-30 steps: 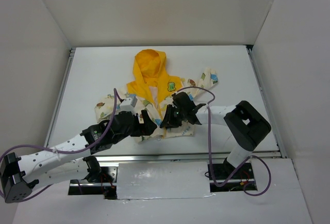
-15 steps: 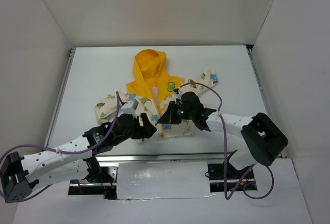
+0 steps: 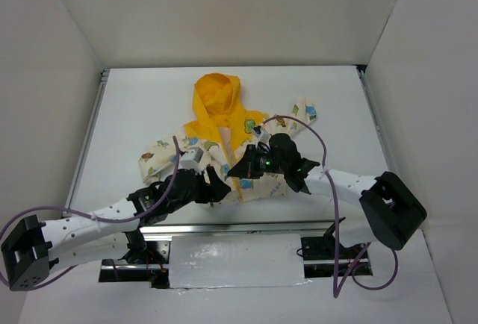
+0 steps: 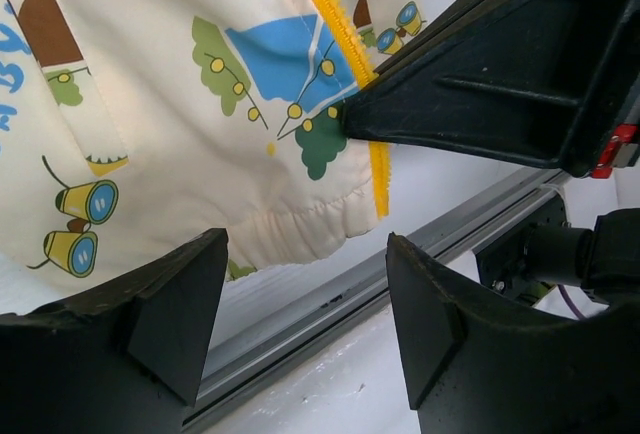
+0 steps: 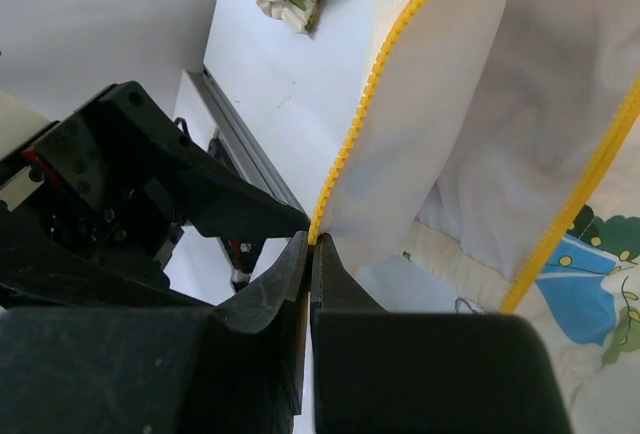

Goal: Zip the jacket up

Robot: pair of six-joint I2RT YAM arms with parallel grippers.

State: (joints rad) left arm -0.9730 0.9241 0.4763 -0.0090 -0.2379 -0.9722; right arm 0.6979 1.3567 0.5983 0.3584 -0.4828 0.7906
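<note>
- The small child's hooded jacket (image 3: 224, 134), cream fabric with cartoon prints and a bright yellow hood and yoke, lies flat in the middle of the white table (image 3: 134, 107). Its hood points to the far wall and its hem lies close to the near edge.
- The jacket's front is open. One panel is lifted, so its white lining (image 5: 450, 104) and the yellow zipper trim (image 5: 380, 84) along its edge show in the right wrist view.
- The right gripper (image 5: 312, 239) has its fingers pressed together on the bottom end of that zipper trim, holding the lower corner of the panel off the table.
- From the left wrist camera, the right gripper's black fingertip (image 4: 360, 119) meets the yellow trim just above the gathered hem (image 4: 300, 224).
- The left gripper (image 4: 305, 254) sits low at the hem, just beside the right one. Its two fingers stand apart and grip nothing, with the hem edge lying beyond the gap.
- A silver metal rail (image 3: 246, 227) runs along the table's near edge, under both grippers.
- Purple cables (image 3: 314, 134) loop over the arms.
</note>
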